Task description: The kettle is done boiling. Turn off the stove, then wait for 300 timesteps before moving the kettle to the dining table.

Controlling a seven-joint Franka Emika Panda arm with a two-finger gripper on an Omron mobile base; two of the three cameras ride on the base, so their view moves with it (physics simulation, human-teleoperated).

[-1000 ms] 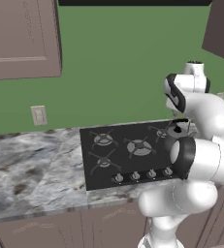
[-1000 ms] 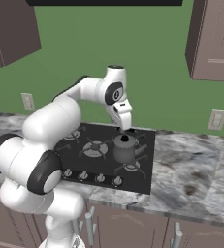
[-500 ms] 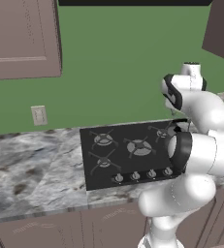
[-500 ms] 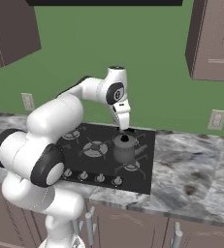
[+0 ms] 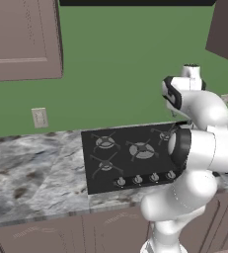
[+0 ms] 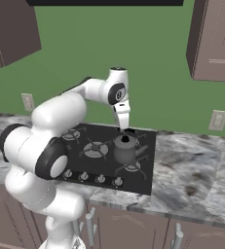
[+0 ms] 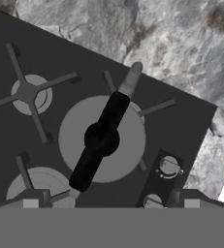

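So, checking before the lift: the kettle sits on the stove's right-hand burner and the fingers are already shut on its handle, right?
Not quite. The kettle does sit on the stove's right-hand burner, but the fingers are open and hover above it, gripping nothing. The right base view shows this.

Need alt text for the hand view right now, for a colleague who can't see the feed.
Top-down view of the kettle with its black handle across the lid, sitting on a burner of the black stove. Two silver knobs lie beside it, and marble counter runs beyond the cooktop's edge.
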